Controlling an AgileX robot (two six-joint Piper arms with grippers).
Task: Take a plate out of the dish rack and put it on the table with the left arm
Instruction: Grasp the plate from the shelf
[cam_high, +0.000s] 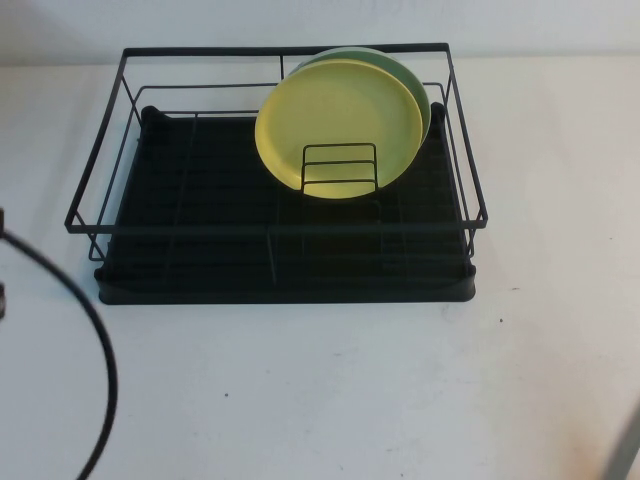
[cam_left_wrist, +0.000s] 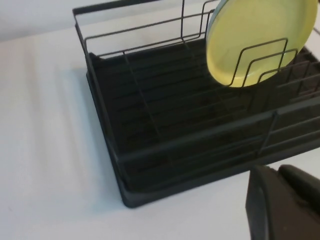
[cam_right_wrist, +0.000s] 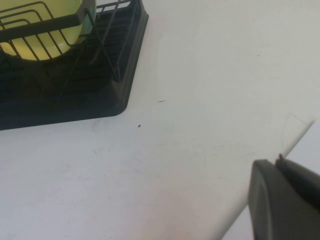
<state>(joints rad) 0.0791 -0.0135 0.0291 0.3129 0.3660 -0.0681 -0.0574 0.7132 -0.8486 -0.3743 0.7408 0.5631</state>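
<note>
The pale yellow plate (cam_high: 340, 115) stands on edge in the right back part of the black dish rack (cam_high: 280, 290), leaning behind small wire dividers. It also shows in the left wrist view (cam_left_wrist: 255, 35) and the right wrist view (cam_right_wrist: 35, 50). My left gripper (cam_left_wrist: 277, 172) is shut and empty, above the white table (cam_high: 350, 390) off the rack's front left corner, apart from the rack (cam_left_wrist: 150, 190). In the high view only its black cable (cam_high: 100, 350) shows. My right gripper (cam_right_wrist: 277, 161) is shut and empty, over the table's edge to the right of the rack (cam_right_wrist: 75, 107).
A pale blue-green plate (cam_high: 422, 95) stands right behind the yellow one, touching it. The rack's left half holds nothing. White table lies in front of the rack and at both sides. A sliver of the table's edge (cam_high: 625, 450) shows at the front right corner.
</note>
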